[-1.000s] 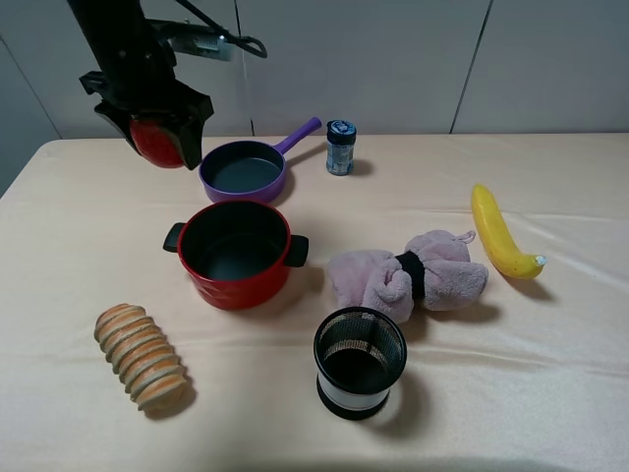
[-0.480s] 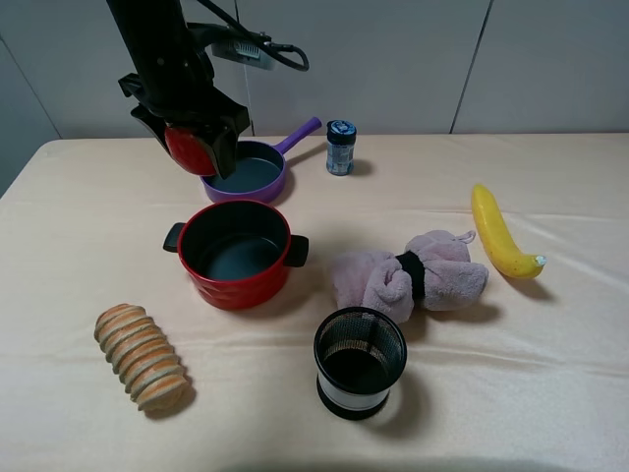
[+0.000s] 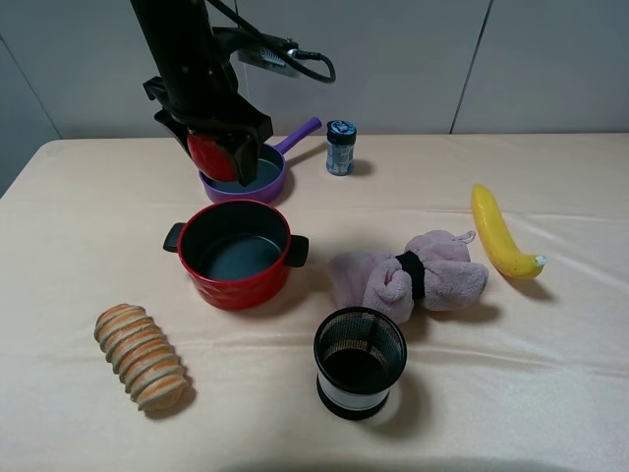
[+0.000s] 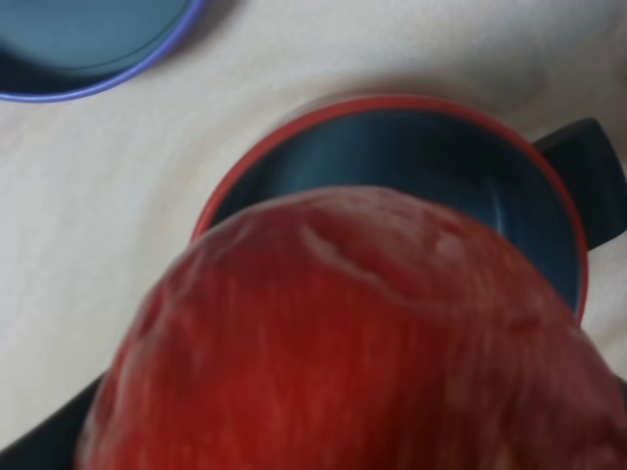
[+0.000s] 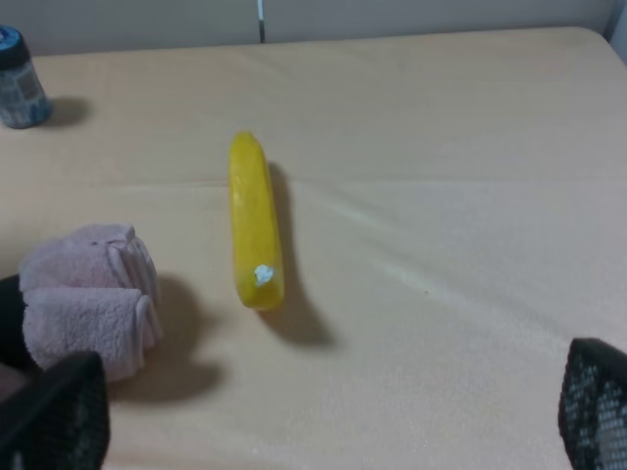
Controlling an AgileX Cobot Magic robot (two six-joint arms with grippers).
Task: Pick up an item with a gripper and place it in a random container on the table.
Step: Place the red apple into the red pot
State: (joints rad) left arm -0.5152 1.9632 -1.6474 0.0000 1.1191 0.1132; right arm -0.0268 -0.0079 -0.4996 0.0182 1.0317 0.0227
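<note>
My left gripper (image 3: 216, 155) is shut on the red apple (image 3: 209, 153) and holds it in the air, over the near rim of the purple pan and just behind the red pot (image 3: 241, 287). In the left wrist view the apple (image 4: 362, 333) fills the frame, with the pot's rim (image 4: 323, 110) and dark grey inside below it. The pot stands on the beige table (image 3: 550, 374), and nothing lies in it. My right gripper (image 5: 323, 431) is open, high over the table near the banana; it is out of the high view.
A purple pan (image 3: 257, 185) sits behind the pot, a blue-lidded jar (image 3: 340, 147) to its right. A pink cloth bundle (image 3: 408, 275), a black mesh cup (image 3: 360, 362), a striped bread loaf (image 3: 141, 356) and a banana (image 3: 499, 234) lie around.
My left gripper has carried the apple to the right, from the far left to above the purple pan's edge behind the red pot.
</note>
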